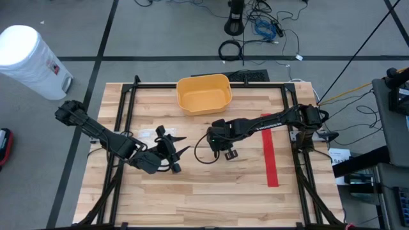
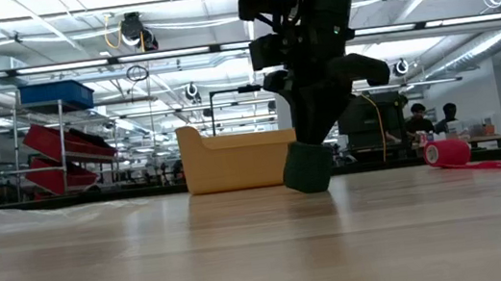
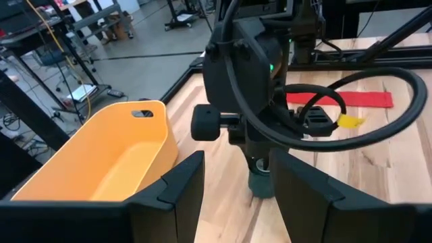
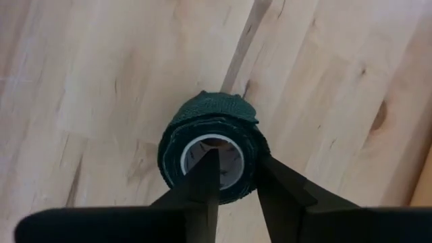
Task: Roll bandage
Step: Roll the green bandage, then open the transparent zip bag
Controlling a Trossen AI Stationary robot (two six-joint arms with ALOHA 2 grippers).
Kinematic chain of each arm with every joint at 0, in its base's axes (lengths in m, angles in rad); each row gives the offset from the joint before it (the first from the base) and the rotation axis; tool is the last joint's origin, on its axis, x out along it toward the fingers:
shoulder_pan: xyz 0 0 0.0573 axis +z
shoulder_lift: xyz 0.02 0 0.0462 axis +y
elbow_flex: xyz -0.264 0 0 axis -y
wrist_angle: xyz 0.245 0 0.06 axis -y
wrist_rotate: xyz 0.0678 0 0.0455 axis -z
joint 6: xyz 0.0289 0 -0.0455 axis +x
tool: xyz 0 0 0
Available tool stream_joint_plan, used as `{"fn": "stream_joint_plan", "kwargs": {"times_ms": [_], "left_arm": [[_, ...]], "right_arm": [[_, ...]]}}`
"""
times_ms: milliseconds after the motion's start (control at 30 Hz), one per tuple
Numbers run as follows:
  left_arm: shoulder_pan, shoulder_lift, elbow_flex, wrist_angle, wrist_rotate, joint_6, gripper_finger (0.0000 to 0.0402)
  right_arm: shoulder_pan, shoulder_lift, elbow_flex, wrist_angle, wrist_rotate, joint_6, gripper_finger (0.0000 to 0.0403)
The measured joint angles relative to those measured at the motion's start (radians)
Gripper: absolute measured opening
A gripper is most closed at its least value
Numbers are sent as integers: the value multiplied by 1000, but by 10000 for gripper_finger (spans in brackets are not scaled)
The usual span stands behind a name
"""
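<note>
Showing, from above, the right gripper (image 1: pixel 229 152) at mid-table over a dark green bandage roll (image 1: pixel 231 153) and the left gripper (image 1: pixel 179 152) spread beside it; level, roll (image 2: pixel 307 168) standing on the table (image 2: pixel 245 248); wrist-on, one finger (image 4: pixel 206 177) inside the core, one outside, pinching its wall loosely.

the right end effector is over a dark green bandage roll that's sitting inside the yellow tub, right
Not quite. The dark green bandage roll under the right end effector stands on the bare wooden table, outside the yellow plastic tub, as the high view shows.
</note>
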State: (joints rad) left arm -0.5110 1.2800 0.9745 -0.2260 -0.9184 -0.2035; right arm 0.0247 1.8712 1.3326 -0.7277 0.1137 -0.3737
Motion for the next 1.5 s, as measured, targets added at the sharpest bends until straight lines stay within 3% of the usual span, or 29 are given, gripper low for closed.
{"fn": "stream_joint_plan", "kwargs": {"times_ms": [100, 400, 500, 667, 933, 1100, 1300, 1500], "left_arm": [[0, 0, 0, 0, 0, 0, 173], [0, 0, 0, -24, 0, -43, 173], [0, 1, -4, -166, 3, -231, 173], [-7, 31, -68, -396, 109, -578, 173], [-13, 126, -144, -408, 161, -879, 173], [-9, 224, -146, -406, 238, -916, 173], [7, 320, -146, -404, 371, -917, 173], [8, 370, -146, -398, 394, -920, 173]], "right_arm": [[1, -11, 0, 3, 59, 3, 102], [11, -75, 0, -3, 71, 52, 146], [31, -121, 0, -26, 41, 176, 148], [144, -200, 0, -23, -122, 380, 148], [360, -226, 0, 211, -104, 356, 148], [399, -226, 0, 326, -60, 309, 148], [393, -224, 0, 342, -60, 334, 148], [394, -216, 0, 341, -60, 362, 148]]}}
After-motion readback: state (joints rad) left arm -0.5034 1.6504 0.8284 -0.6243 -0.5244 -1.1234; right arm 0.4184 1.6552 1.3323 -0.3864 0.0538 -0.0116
